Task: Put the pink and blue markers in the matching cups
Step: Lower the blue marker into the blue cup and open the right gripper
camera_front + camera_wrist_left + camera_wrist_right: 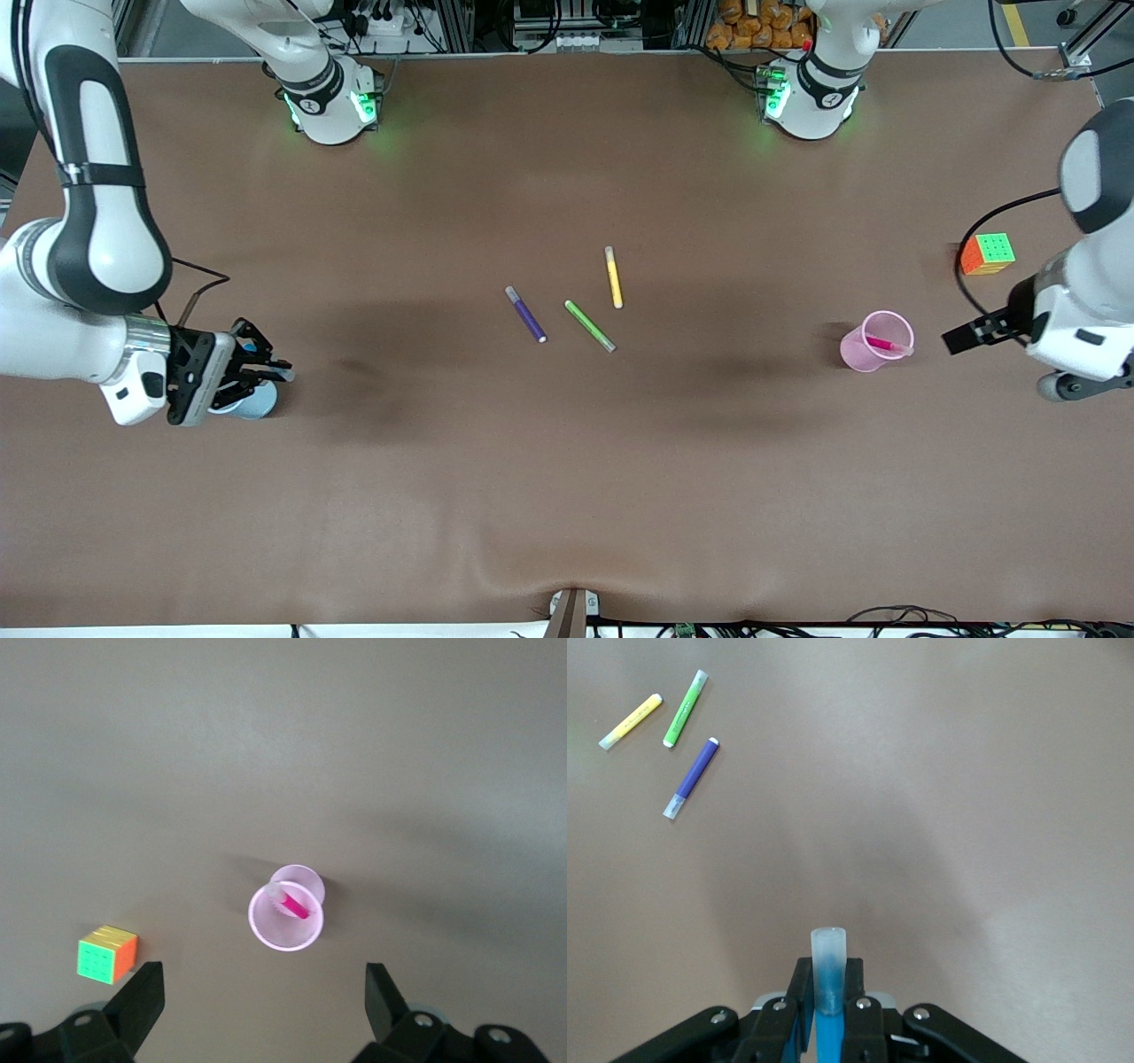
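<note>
My right gripper [268,369] is shut on the blue marker [829,979] and holds it pale tip up. It is over the pale blue cup [255,404], which it mostly hides, at the right arm's end of the table. The pink cup [873,347] stands toward the left arm's end with the pink marker [884,343] leaning inside it. Both also show in the left wrist view, the cup [285,920] and the marker [295,905]. My left gripper [264,992] is open and empty, above the table beside the pink cup.
A purple pen [526,315], a green pen [590,326] and a yellow pen [613,277] lie at the table's middle. A colourful puzzle cube [987,252] sits farther from the front camera than the pink cup, close to the left arm.
</note>
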Controlling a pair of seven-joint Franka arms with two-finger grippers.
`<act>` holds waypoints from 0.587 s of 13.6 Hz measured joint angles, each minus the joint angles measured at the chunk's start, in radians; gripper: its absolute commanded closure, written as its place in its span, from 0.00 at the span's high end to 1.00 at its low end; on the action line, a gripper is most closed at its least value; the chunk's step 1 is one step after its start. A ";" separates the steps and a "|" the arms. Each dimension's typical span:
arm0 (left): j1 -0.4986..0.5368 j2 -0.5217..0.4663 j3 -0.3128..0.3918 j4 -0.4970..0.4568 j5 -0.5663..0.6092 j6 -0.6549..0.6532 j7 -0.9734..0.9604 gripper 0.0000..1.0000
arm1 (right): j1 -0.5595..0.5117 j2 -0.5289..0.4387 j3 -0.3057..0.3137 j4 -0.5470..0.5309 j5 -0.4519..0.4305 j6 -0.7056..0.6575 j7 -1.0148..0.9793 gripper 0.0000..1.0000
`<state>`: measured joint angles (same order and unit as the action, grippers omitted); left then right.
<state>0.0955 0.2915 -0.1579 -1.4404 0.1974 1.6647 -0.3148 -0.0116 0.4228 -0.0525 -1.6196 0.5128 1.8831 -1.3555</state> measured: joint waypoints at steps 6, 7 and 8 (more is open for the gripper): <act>0.005 -0.063 -0.005 0.002 -0.006 -0.038 0.121 1.00 | -0.127 0.011 -0.001 0.024 0.150 -0.009 -0.245 0.00; 0.005 -0.072 -0.006 0.002 -0.020 -0.055 0.123 1.00 | -0.150 0.021 -0.002 0.024 0.189 -0.009 -0.287 0.00; 0.005 -0.078 -0.005 0.002 -0.048 -0.067 0.124 1.00 | -0.169 0.033 -0.002 0.024 0.225 -0.009 -0.325 0.00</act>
<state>0.1006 0.2136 -0.1633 -1.4382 0.1497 1.5979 -0.1908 -0.1807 0.4553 -0.0544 -1.5951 0.7380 1.8743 -1.6804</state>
